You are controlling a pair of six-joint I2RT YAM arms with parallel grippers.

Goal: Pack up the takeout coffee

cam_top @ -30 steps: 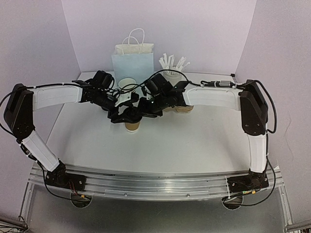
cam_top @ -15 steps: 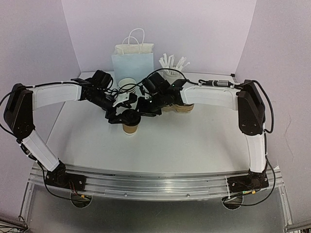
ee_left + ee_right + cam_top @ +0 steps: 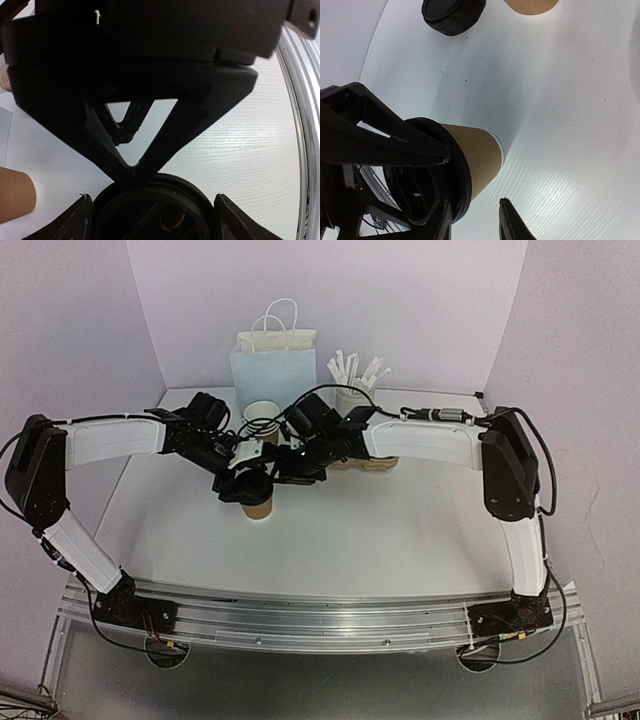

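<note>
1. The kraft cup (image 3: 259, 506) stands on the table (image 3: 400, 530) with a black lid (image 3: 150, 212) on top. The left gripper (image 3: 152, 197) has its jaws spread wide, one finger against each side of that lid.
2. The right gripper (image 3: 475, 210) hangs just beside the cup, its jaws a little apart with nothing held between them.
3. The right wrist view shows a stack of lids (image 3: 452, 12) and a second cup (image 3: 530, 5) beyond. The overhead view shows the paper bag (image 3: 272, 365) behind.
</note>
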